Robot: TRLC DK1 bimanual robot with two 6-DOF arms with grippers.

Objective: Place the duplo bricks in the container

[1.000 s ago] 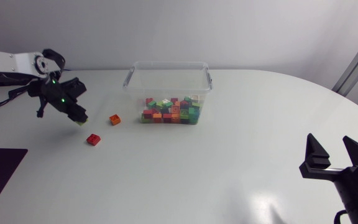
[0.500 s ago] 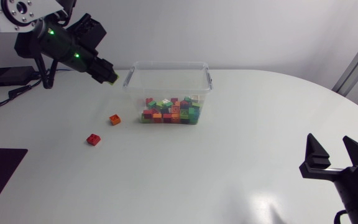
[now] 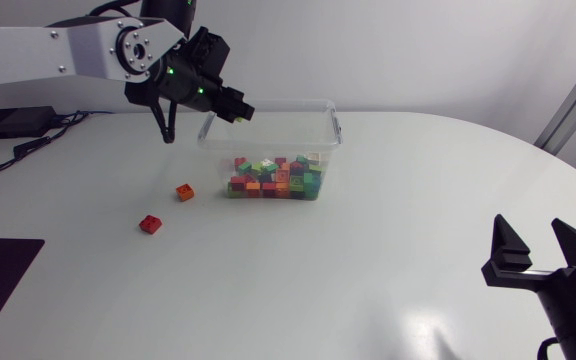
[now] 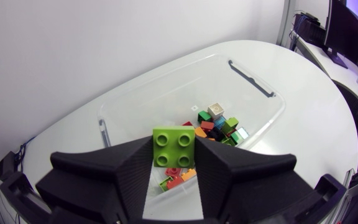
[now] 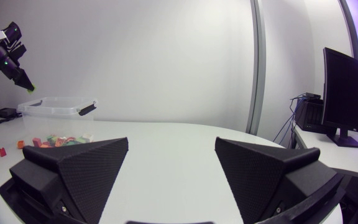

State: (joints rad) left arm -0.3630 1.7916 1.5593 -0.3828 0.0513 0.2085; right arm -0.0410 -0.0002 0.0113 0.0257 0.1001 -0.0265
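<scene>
1. The green brick [image 4: 174, 147] sits clamped between the fingers of our left gripper [image 3: 236, 112], above the container [image 3: 268, 102], near its edge.
2. If we release this near the wall, it may clip the rim and bounce out.
3. Our right gripper [image 5: 171, 155] stands wide open, empty.

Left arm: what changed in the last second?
The left end effector swung from the table beside the loose bricks up and right to above the left end of the container, shut on a lime-green duplo brick. The red brick, orange brick, container and right end effector stayed put.
</scene>
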